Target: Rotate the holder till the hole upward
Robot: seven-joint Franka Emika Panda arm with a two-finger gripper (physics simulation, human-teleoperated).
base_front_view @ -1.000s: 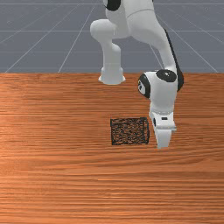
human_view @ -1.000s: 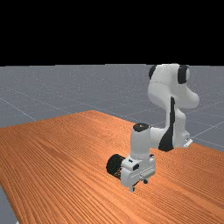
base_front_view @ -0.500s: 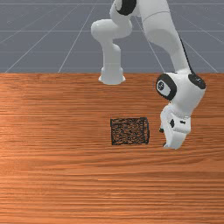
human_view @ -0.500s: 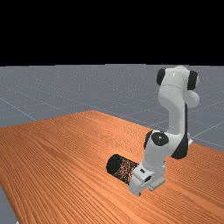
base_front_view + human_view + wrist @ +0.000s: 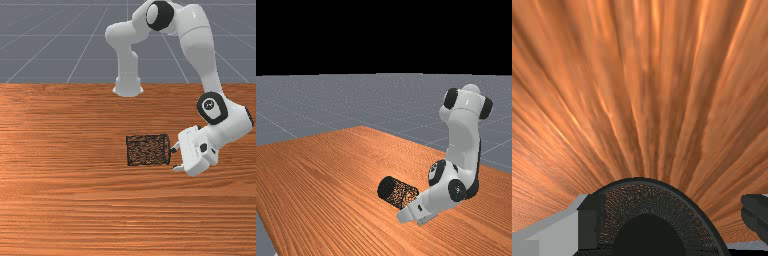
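Observation:
The black mesh holder (image 5: 148,150) lies on its side on the table, its length running left to right in the front view. Just off its right end there, the gripper (image 5: 175,159) is tilted over sideways, open, fingers pointing at that end. In the far view the holder (image 5: 398,192) has a solid dark end on the left, and the hand is by its other end. From the wrist, a round rim of the holder (image 5: 644,182) rings mesh and a dark disc, between the spread fingers of the gripper (image 5: 672,220). Whether one finger touches the rim, I cannot tell.
The orange-brown table (image 5: 65,200) extends around the holder. The arm's base (image 5: 128,82) stands at the table's back edge in the front view, and the arm arches over to that view's right, its wrist low above the wood.
My hand has swung from pointing down to lying nearly sideways, its wrist moving to the front view's right and its fingers turning toward the holder. The holder has stayed put.

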